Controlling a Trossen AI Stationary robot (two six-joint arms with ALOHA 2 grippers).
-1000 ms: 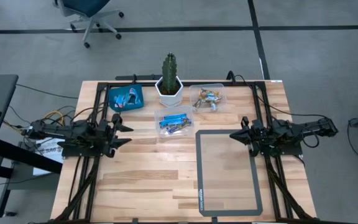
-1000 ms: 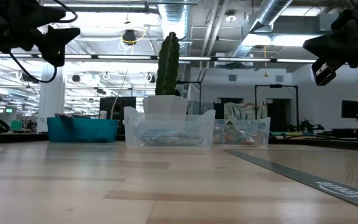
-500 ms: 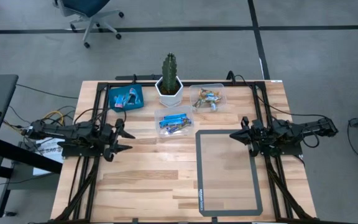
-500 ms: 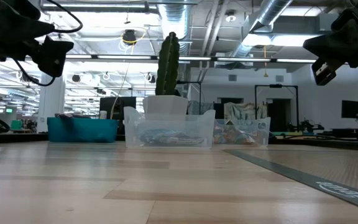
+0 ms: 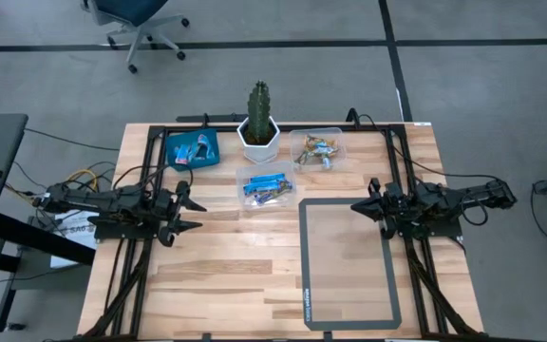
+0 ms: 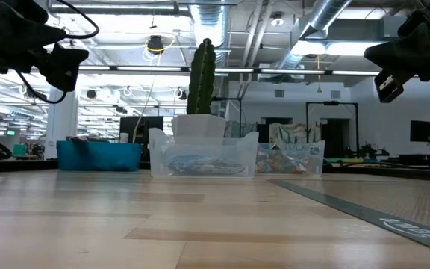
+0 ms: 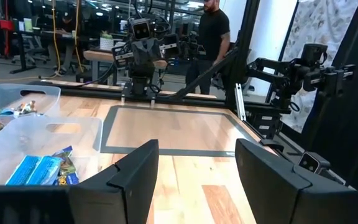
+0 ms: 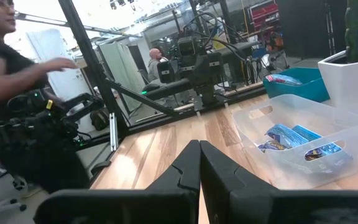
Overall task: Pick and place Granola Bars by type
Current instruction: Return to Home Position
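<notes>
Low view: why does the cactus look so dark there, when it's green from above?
In the low view, the cactus stands in front of bright ceiling lights, so it is lit from behind and shows as a dark shape; the table gleams with their glare. In the high view, light falls from above, so the cactus is plainly green.

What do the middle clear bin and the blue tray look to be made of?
The middle clear bin: thin see-through plastic, glossy by the look; the bars inside show through its wall. The blue tray: opaque teal, matte, likely plastic, though foam or fabric can't be excluded.
</notes>
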